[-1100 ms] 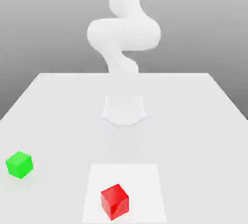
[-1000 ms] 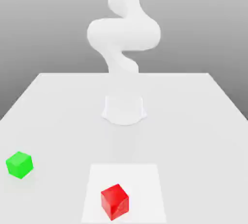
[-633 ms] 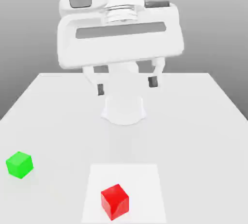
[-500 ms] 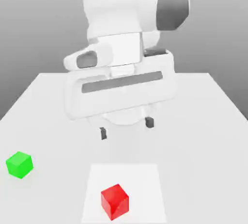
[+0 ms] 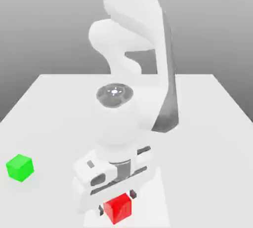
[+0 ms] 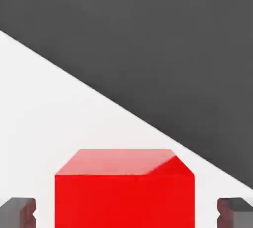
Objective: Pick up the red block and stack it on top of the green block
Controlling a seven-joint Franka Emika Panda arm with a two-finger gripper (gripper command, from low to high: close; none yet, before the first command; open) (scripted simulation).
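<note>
The red block point(image 5: 117, 209) sits on the white table near its front edge. My gripper point(image 5: 117, 202) has come straight down over it, and a dark fingertip stands a little off each of two opposite sides of the cube. In the hand view the red block point(image 6: 124, 192) lies between my two fingers point(image 6: 20, 212), but the gripper point(image 6: 126, 212) is still open around it, and the block rests on the table. The green block point(image 5: 20, 168) lies alone at the exterior view's left, well away from the hand.
The white table point(image 5: 207, 123) runs back to a far edge against a grey backdrop. A lighter square patch point(image 5: 159, 197) marks the surface under the red block. My arm point(image 5: 133, 98) rises over the middle of the table.
The hand came down from high above the table to the red block, and its fingers are still wide apart, clear of the cube's sides. Neither block has moved.
</note>
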